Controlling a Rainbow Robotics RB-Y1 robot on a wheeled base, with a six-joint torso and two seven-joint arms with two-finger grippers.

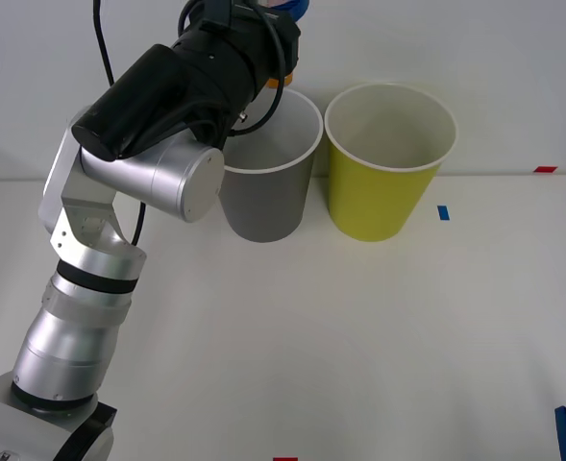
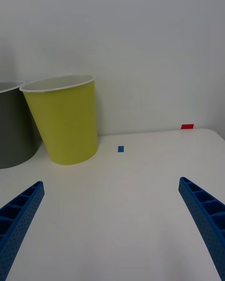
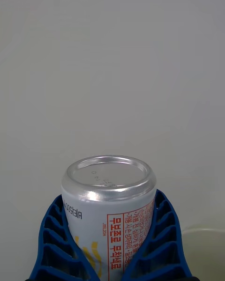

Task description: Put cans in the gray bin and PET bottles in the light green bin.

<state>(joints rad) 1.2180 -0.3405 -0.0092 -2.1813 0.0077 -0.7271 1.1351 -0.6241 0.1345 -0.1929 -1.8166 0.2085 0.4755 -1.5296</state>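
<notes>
Hovering over the gray bin (image 1: 268, 178), the left gripper (image 3: 112, 250) clamps the can (image 3: 108, 206); drop pending, right gripper (image 2: 112, 225) spread idle.

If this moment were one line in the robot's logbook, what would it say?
left gripper: shut on can, raised by gray bin | right gripper: open, idle over table | light green bin: beside gray bin

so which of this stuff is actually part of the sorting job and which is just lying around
Part of the job:
- can, clamped in the left gripper above the bins
- gray bin
- light green bin

Just lying about:
- blue tape mark
- red tape mark
- right gripper, open and idle over the table
</notes>
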